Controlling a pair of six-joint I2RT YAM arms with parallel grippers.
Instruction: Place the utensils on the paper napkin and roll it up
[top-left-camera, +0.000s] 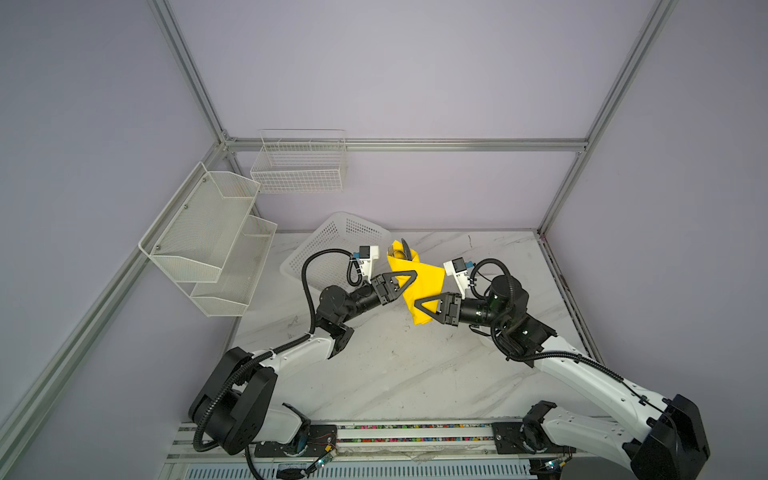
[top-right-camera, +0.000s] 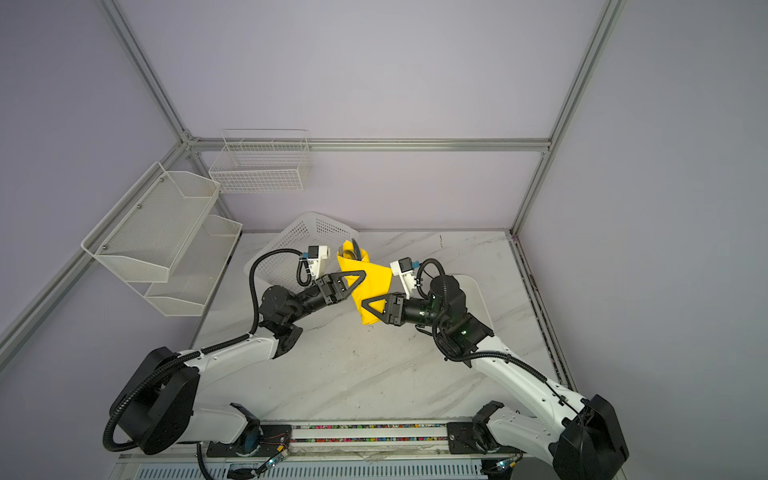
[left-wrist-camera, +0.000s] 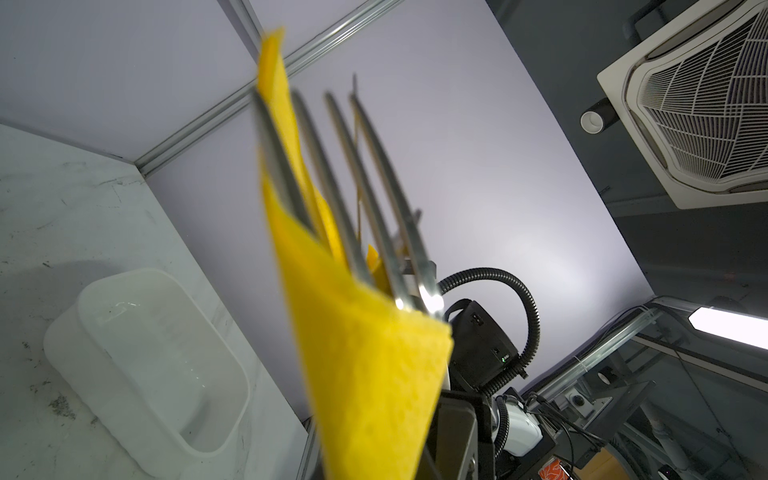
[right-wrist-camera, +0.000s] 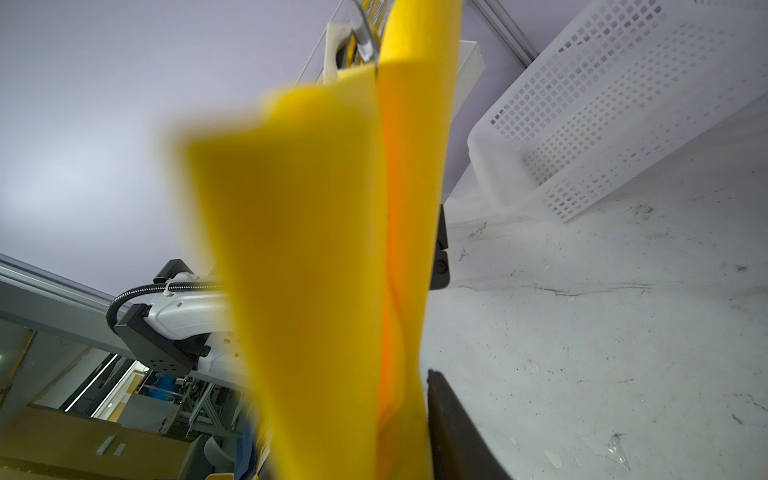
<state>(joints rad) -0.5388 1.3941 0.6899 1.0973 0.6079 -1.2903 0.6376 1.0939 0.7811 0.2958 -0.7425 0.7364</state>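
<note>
My left fingers (top-left-camera: 412, 274) are clamped on the napkin (top-left-camera: 419, 282), coming in from 8 o'clock. My right fingers (right-wrist-camera: 457, 440) lie against its lower part from 4 o'clock, but I cannot tell whether they have it gripped.

The bundle seems to be held up off the desk (top-left-camera: 395, 374), with the basket (top-left-camera: 332, 249) at its 10 o'clock. The utensils (top-left-camera: 399, 250) poke out of the 12 o'clock end, and the fork (left-wrist-camera: 417, 286) shows its tines.

I judge the paper light, soft and easy to tear. The steel is stiff, slick and much the heavier, so it is likely to slide out. I would pinch through the paper onto the handles, low on the roll.
</note>
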